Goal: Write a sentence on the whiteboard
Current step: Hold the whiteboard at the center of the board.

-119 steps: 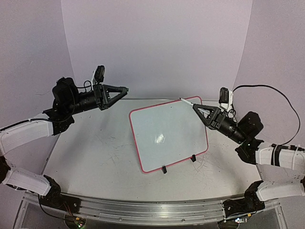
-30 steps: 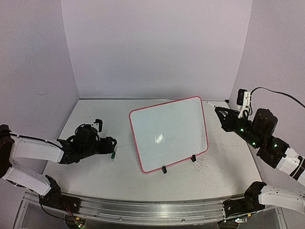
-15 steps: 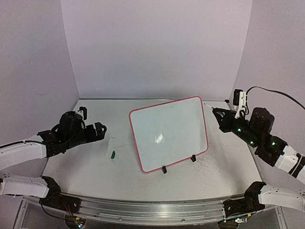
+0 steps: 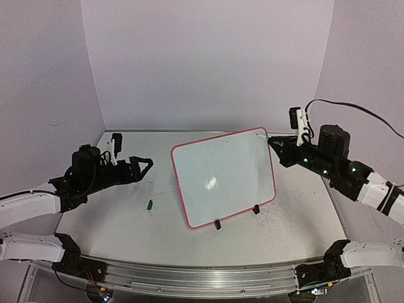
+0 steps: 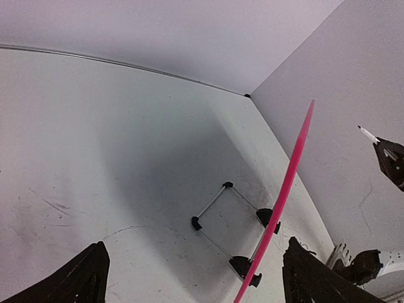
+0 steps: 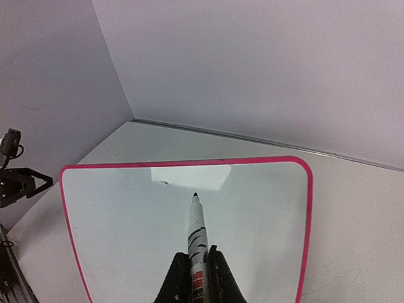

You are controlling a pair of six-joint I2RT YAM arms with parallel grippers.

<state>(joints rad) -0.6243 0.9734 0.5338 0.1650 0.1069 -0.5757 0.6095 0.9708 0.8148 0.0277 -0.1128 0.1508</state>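
1. Top external view: the whiteboard (image 4: 224, 177) stands tilted on its two black feet (image 4: 236, 217) around the middle of the table (image 4: 126, 233), its top right corner turned toward the table's back right. The left gripper (image 4: 144, 165) hovers near the left edge with its jaws spread wide and nothing between them. A small green cap (image 4: 149, 204) lies on the table to the left of the board. The right gripper (image 4: 273, 144) is clamped on a marker (image 4: 269, 139), just beside the board's top right corner.
2. Left wrist view: both fingers (image 5: 82, 278) sit far apart at the bottom corners. The whiteboard (image 5: 287, 183) is seen edge-on as a pink strip, with its feet (image 5: 230, 221) on the table (image 5: 95, 126). The marker (image 5: 366, 132) shows at the right.
3. Right wrist view: the closed fingers (image 6: 218, 278) pinch the marker (image 6: 197, 233), its tip over the upper middle of the whiteboard (image 6: 120, 221); whether it touches cannot be told.
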